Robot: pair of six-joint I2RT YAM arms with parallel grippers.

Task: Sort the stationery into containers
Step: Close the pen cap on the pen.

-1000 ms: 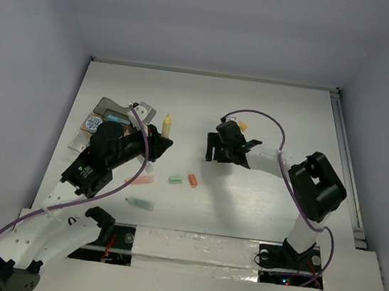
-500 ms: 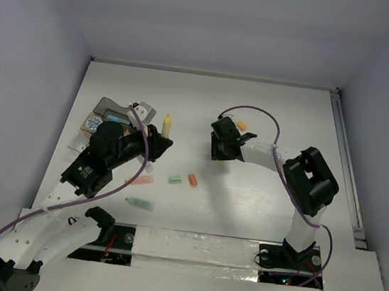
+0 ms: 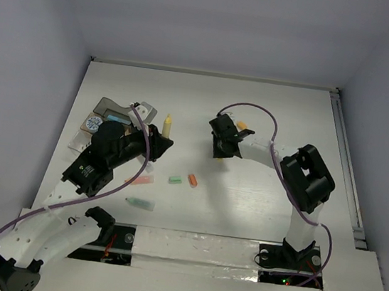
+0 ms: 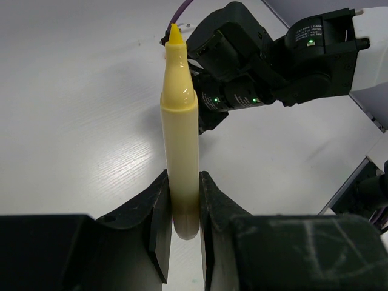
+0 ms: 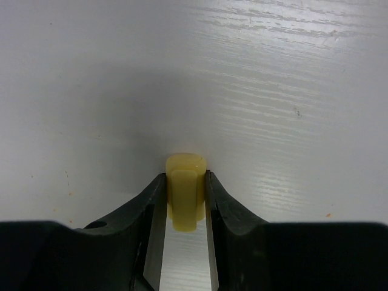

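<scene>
While left hand (image 4: 182,182) clamps an upright yellow marker (image 4: 179,121) beside the containers (image 3: 112,117) and right hand (image 5: 185,182) pinches a stubby yellow block (image 5: 185,167) low at the counter (image 3: 259,197), pink pen (image 3: 140,180), green marker (image 3: 140,203), green block (image 3: 174,179) and orange block (image 3: 193,180) lie loose: sorting judged well short of done.

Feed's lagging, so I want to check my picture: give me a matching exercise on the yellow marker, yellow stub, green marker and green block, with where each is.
1 yellow marker
2 yellow stub
3 green marker
4 green block

a beside an orange piece
b in left end effector
c on table, nearest its near edge
d in right end effector

Pairs: 1-b, 2-d, 3-c, 4-a
</scene>
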